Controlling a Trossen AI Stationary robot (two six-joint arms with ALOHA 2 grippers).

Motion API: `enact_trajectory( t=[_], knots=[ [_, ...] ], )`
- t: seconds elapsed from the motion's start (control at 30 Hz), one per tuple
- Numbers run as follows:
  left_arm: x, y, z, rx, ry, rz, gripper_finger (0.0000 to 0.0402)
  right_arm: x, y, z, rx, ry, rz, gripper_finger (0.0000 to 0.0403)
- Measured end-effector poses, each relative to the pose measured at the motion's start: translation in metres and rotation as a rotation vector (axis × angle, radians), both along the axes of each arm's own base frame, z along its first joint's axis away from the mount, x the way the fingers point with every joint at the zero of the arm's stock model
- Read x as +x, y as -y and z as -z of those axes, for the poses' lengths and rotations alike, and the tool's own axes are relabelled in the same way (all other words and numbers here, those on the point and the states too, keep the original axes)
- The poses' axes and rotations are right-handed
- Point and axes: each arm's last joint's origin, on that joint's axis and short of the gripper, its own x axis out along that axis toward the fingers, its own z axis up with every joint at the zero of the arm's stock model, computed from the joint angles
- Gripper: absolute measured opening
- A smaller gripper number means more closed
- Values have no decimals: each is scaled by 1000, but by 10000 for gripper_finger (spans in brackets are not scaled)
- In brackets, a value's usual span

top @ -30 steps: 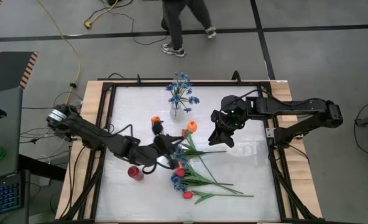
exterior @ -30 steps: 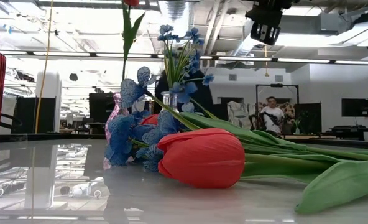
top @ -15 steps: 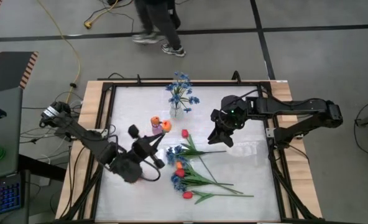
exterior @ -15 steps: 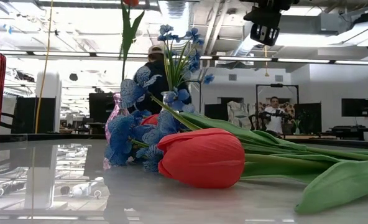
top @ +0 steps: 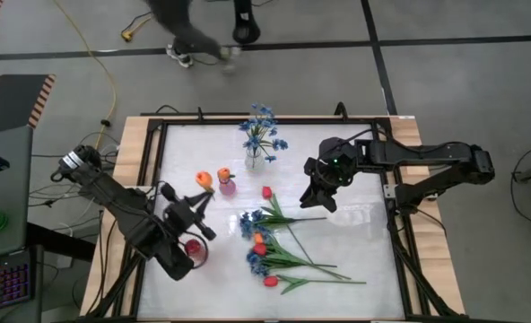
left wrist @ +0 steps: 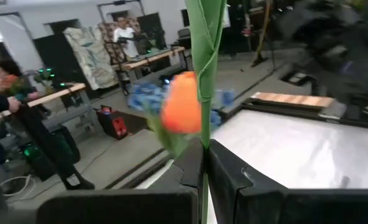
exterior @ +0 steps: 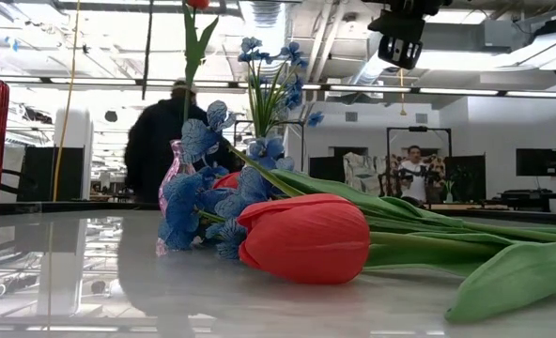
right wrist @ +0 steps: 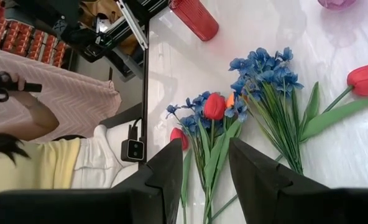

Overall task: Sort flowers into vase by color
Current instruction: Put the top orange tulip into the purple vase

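Note:
My left gripper (top: 196, 199) is over the table's left part, shut on an orange tulip (top: 203, 179) whose bud (left wrist: 183, 112) shows just above the fingers. Beside it a pink vase (top: 227, 187) holds another orange tulip (top: 222, 174). A clear vase (top: 255, 162) at the far side holds blue sprigs (top: 262, 126). Red tulips and blue sprigs lie in a pile (top: 274, 242) mid-table. My right gripper (top: 320, 199) hangs open above the pile's right side (right wrist: 206, 149). The red vase (top: 195, 250) stands near my left arm. My left gripper pinches the orange tulip's green stem (left wrist: 204, 152) between its two fingers, a short way below the bud. The stem stands upright across the fingers, bud up. The tulip is lifted clear of the table; the stem's lower end is hidden by the gripper.
A red tulip (exterior: 306, 237) and blue blossoms (exterior: 189, 211) lie close to the low camera at the near edge. Long green stems (top: 324, 274) stretch toward the right. The black frame (top: 398, 224) borders the table. A person (top: 194, 22) walks beyond the far edge.
My left gripper, shut on the orange tulip, has drawn back from beside the flower pile toward the table's left, carrying the bud past the pink vase to its left side. A person has walked leftward beyond the far edge.

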Motion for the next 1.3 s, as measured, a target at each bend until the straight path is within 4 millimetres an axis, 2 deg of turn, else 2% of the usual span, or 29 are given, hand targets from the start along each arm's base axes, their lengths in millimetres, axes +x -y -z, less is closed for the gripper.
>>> enact_trajectory(
  t=[0.17,0.3,0.67,1.0,1.3],
  knots=[
    [-18,-23,-2,1,52,-44,0,0,0,0,-10,-1,13,156],
    [-22,-37,-1,-9,87,-82,0,0,1,0,-21,-2,26,156],
    [-22,-60,31,-39,143,-179,0,0,1,0,-21,-1,26,156],
    [-26,-58,34,-88,201,-161,0,0,1,0,-19,-2,28,156],
    [-27,-32,12,-109,207,-51,0,0,1,0,-19,-2,28,156]
  ],
)
